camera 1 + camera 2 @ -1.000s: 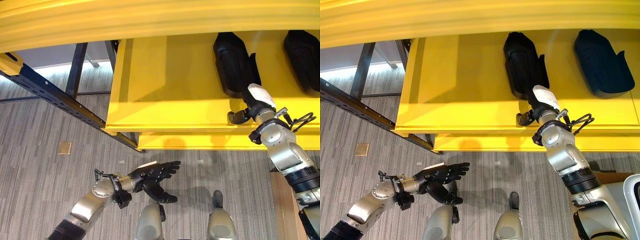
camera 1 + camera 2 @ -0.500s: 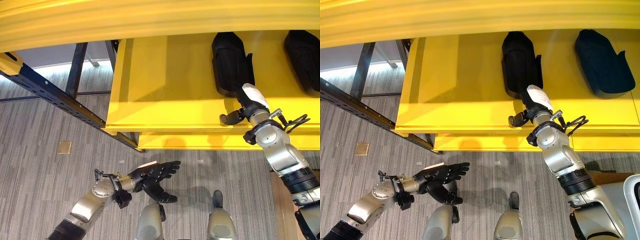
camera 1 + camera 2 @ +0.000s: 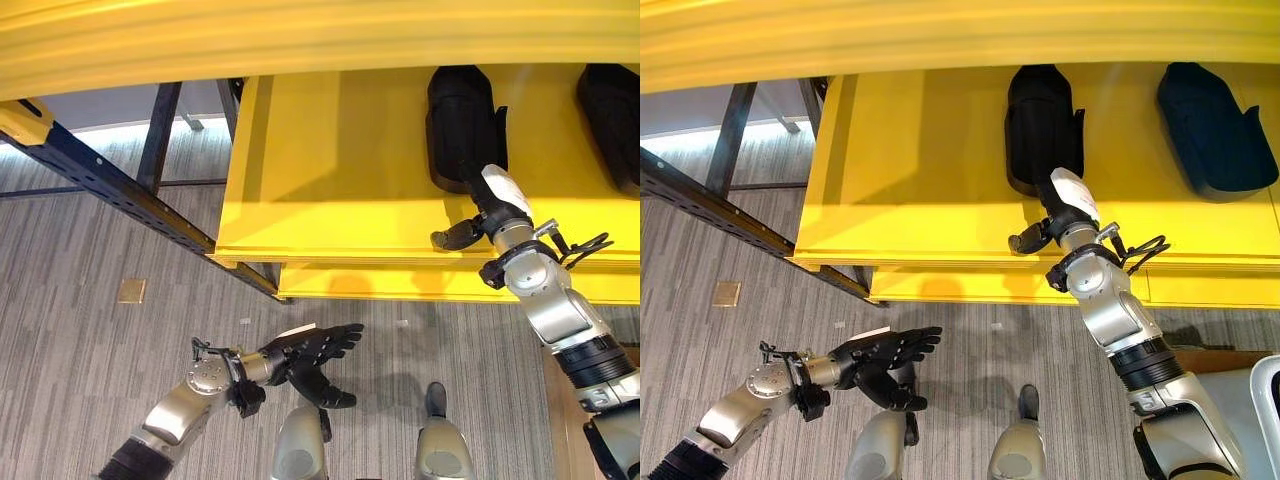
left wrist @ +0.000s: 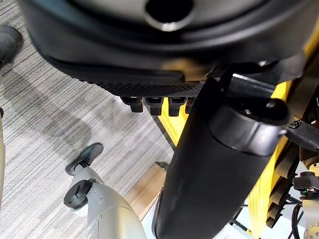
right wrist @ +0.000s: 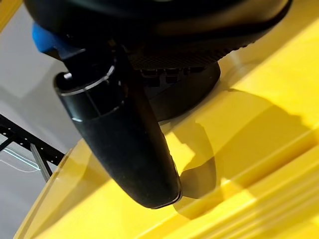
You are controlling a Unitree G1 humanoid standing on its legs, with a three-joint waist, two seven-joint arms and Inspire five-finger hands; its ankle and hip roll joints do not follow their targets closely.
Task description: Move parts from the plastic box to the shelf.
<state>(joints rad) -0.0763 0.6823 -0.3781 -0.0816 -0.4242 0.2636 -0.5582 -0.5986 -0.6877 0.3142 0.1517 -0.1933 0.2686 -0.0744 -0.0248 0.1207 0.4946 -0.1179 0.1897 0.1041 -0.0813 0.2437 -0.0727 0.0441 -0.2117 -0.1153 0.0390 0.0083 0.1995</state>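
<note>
Two black parts lie on one yellow shelf (image 3: 920, 180): one part (image 3: 1042, 120) near its middle, a second part (image 3: 1212, 128) toward its right end. One small tan plate (image 3: 130, 291) sits in the grey carpeted floor (image 3: 90, 340). Two robot hands are in frame.

The shelf (image 3: 340, 190) is bright yellow all over, board and front lip alike, with darker yellow where shade falls across it. Two parts lie on it: the near part (image 3: 460, 125) is matte black, the far part (image 3: 1212, 128) a very dark blue-black. The right hand (image 3: 478, 218) is dark with a white cover on its back, on a silver-grey arm. The left hand (image 3: 305, 355) is black too, with a pale strip along its upper edge. The frame (image 3: 110, 190) beside the shelf is dark navy with a row of small holes and a yellow cap. The floor (image 3: 80, 360) is grey carpet, finely streaked, with one small tan square (image 3: 130, 291) set in it
</note>
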